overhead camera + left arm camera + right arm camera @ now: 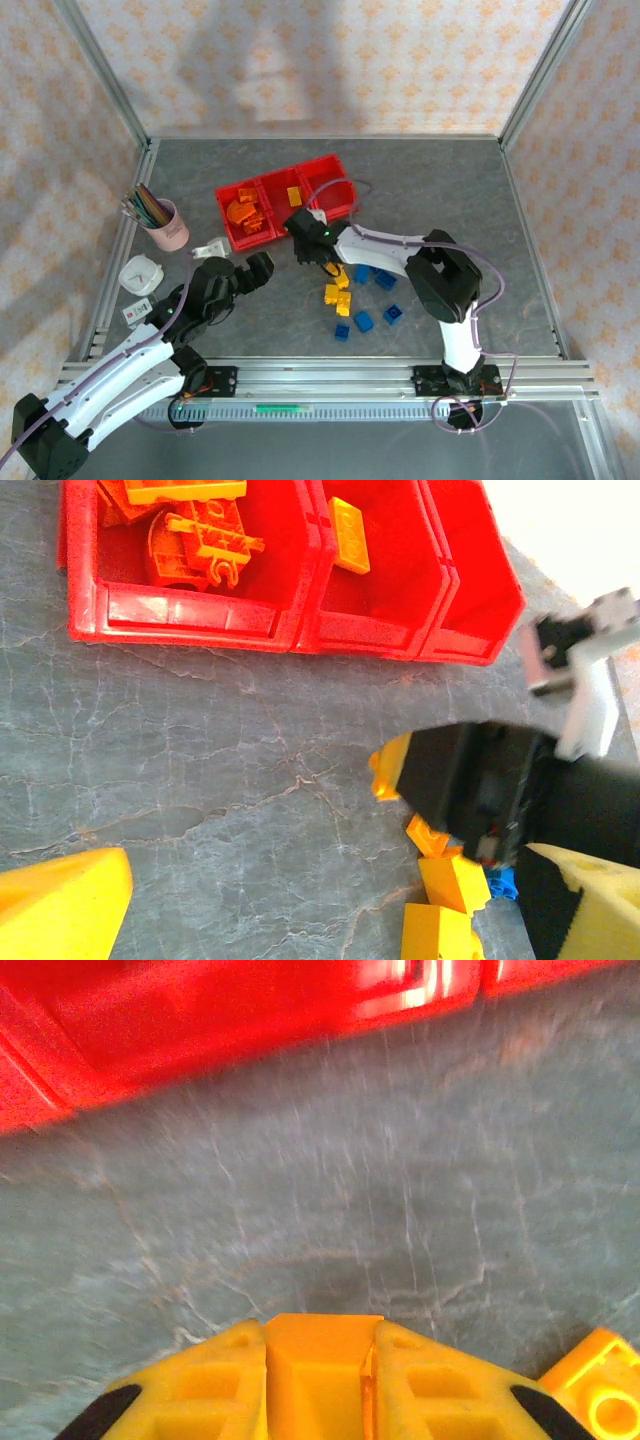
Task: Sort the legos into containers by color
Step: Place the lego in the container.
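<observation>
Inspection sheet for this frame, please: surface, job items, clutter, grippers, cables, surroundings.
Surface: grey marbled table.
Job's things: red bins; orange bricks in the left-end bin, single yellow brick in the middle; yellow bricks and blue bricks loose.
Clutter: pink pencil cup, white items near it.
Grippers: left gripper open, empty; right gripper shut on yellow lego.
Cables: lilac cables along both arms.
Surroundings: aluminium frame, patterned walls.

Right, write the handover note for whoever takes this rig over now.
Left claw: open, empty, above the table before the bins.
Right claw: shut on a yellow brick, just in front of the bins.
Done: orange pieces in the left bin, one yellow piece in the middle bin.
Left: loose yellow legos and blue legos on the table; right bin holds nothing.
</observation>
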